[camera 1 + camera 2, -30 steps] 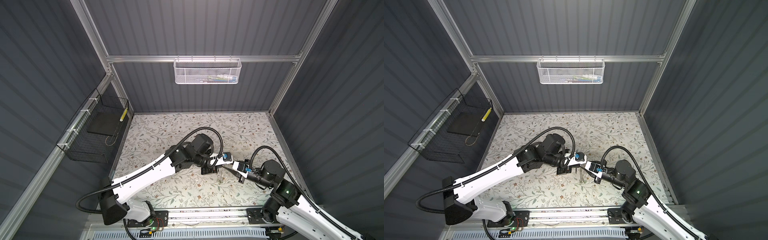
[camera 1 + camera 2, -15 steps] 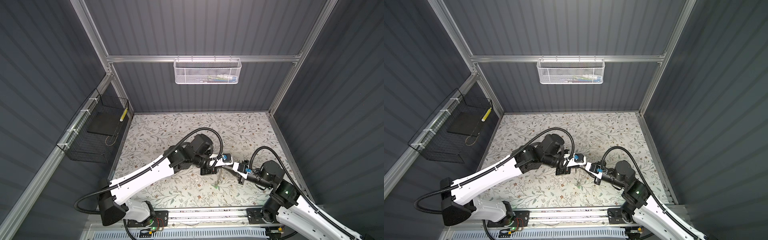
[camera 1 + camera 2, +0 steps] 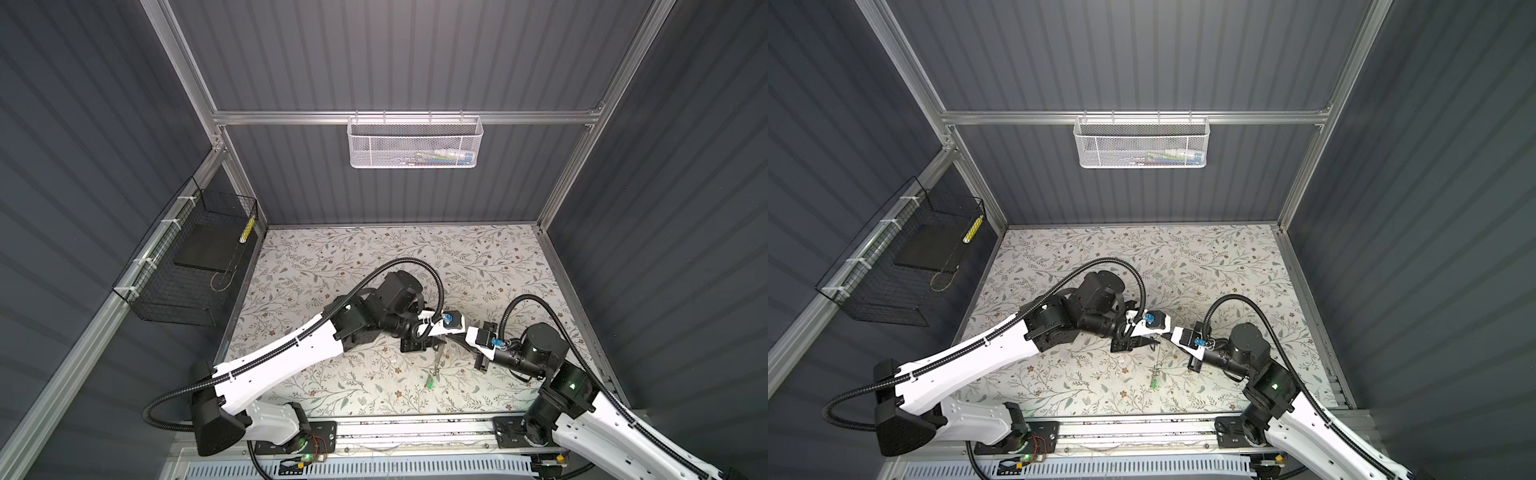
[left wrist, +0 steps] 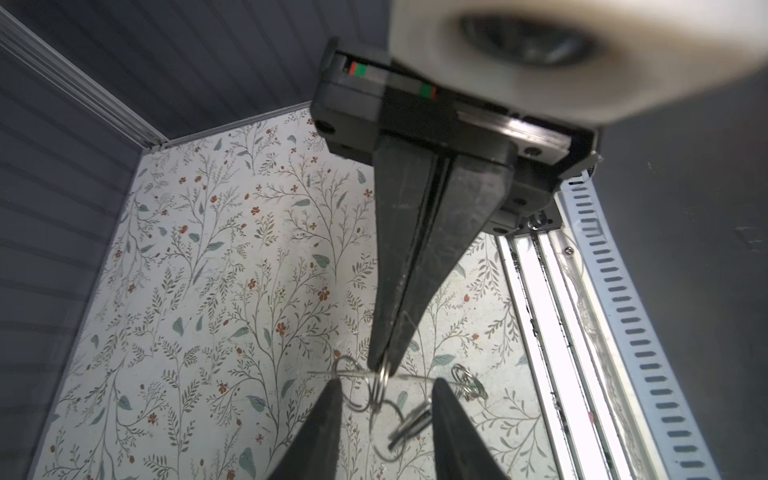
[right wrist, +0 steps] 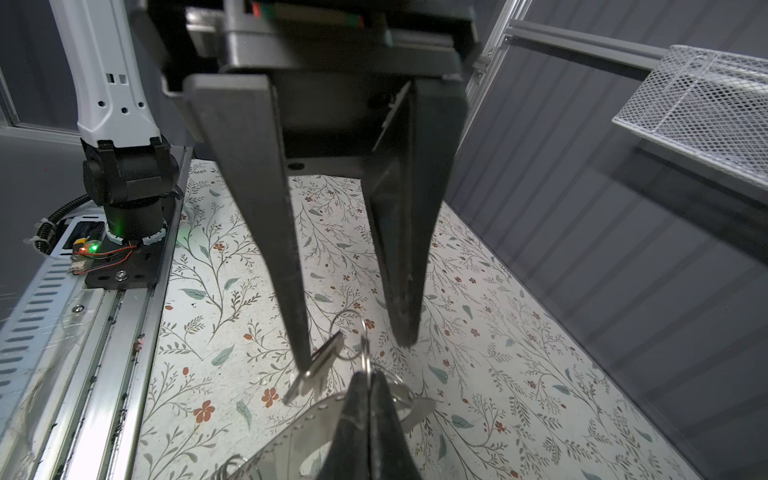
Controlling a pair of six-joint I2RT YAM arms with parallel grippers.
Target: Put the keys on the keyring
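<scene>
Both grippers meet above the middle of the mat. My right gripper (image 5: 368, 374) (image 3: 453, 338) is shut on a small metal ring (image 5: 365, 349) of the keyring (image 5: 286, 440), a grey plate with holes along its edge that is seen edge-on in the left wrist view (image 4: 353, 374). My left gripper (image 4: 387, 384) (image 5: 354, 354) (image 3: 438, 341) stands open around that ring. A silver key (image 4: 409, 424) (image 5: 320, 365) hangs from a linked ring, touching one left finger (image 5: 291, 291). In both top views a green tag (image 3: 430, 380) (image 3: 1154, 384) dangles below the grippers. I see no black tag.
A white mesh basket (image 3: 415, 143) hangs on the back wall, and a black wire basket (image 3: 191, 266) on the left wall. The aluminium rail (image 3: 415, 428) runs along the mat's front edge. Another loose ring (image 4: 469, 382) hangs off the plate.
My left gripper's jaws have opened and my right gripper's jaws have closed on the ring. The green tag has dropped lower, toward the front edge.
</scene>
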